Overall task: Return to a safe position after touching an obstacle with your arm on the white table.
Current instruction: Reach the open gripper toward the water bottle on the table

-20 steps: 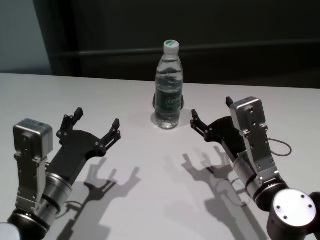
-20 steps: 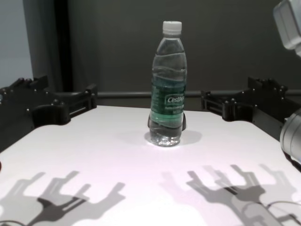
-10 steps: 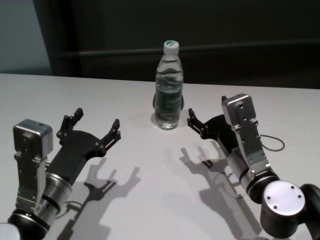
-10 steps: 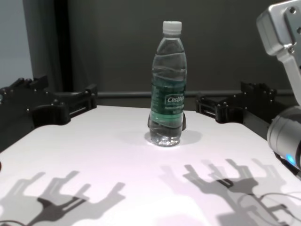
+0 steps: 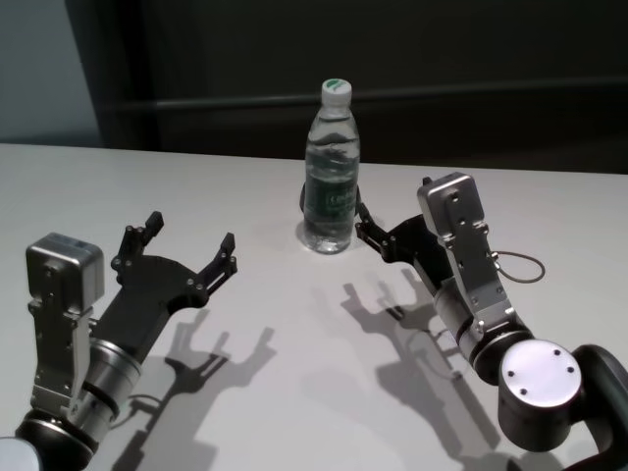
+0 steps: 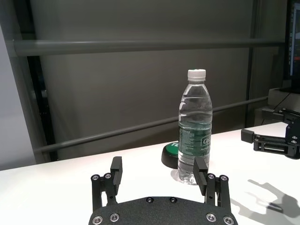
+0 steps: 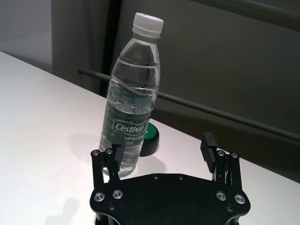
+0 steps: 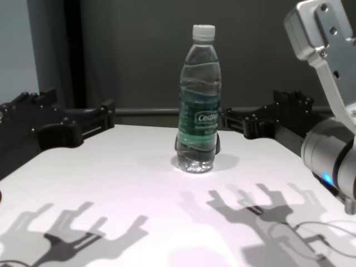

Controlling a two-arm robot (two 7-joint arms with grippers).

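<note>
- Head view: a clear plastic water bottle point(image 5: 332, 169) with a white screw cap point(image 5: 337, 90) and a dark green label stands upright on the white table point(image 5: 294, 392), towards the far middle. The right gripper point(image 5: 378, 224) hovers just beside the bottle's lower body on the robot's right, its black fingers spread wide with nothing between them; whether a fingertip touches the bottle cannot be told here. The left gripper point(image 5: 191, 245) hangs over the table's near left, well apart from the bottle, jaws wide and empty.
- Left wrist view: the left gripper point(image 6: 157, 171) shows two black fingers parted with bare table between them. The bottle point(image 6: 194, 126) stands farther off, and a dark round puck with a green top point(image 6: 170, 154) sits behind its base. The other arm's finger point(image 6: 272, 140) reaches in at the far side.
- Right wrist view: the right gripper point(image 7: 161, 147) is spread wide and holds nothing. One finger point(image 7: 116, 146) lies right in front of the bottle's point(image 7: 132, 89) lower body; the label reads "Cestbon".
- Chest view: the bottle point(image 8: 199, 100) stands upright mid-table. The right gripper's fingers point(image 8: 236, 119) point at it from the right, very close. The left gripper's fingers point(image 8: 92, 122) stay well to the left.
</note>
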